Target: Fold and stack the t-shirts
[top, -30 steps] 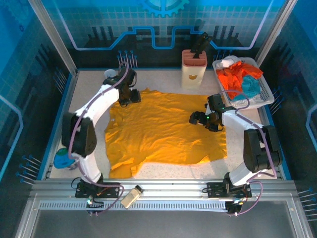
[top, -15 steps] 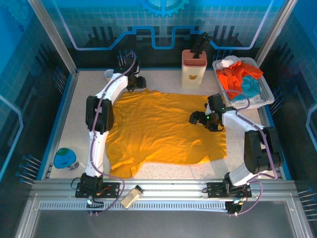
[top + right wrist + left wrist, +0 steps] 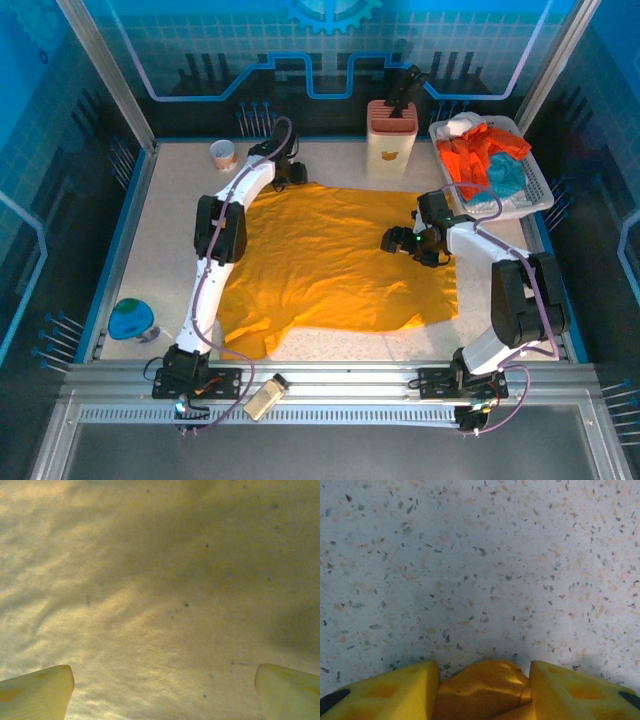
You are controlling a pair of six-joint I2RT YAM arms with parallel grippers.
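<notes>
Left wrist: yellow shirt (image 3: pixel 482 692) between fingers (image 3: pixel 390 692)

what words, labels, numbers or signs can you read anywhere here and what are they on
No readable words or numbers anywhere.
Gear emblem on the back wall: a sign only, cut off at the top, no lettering.
Beige container: a small dark mark on its front, too small to read.
Yellow t-shirt: plain, no print.
</notes>
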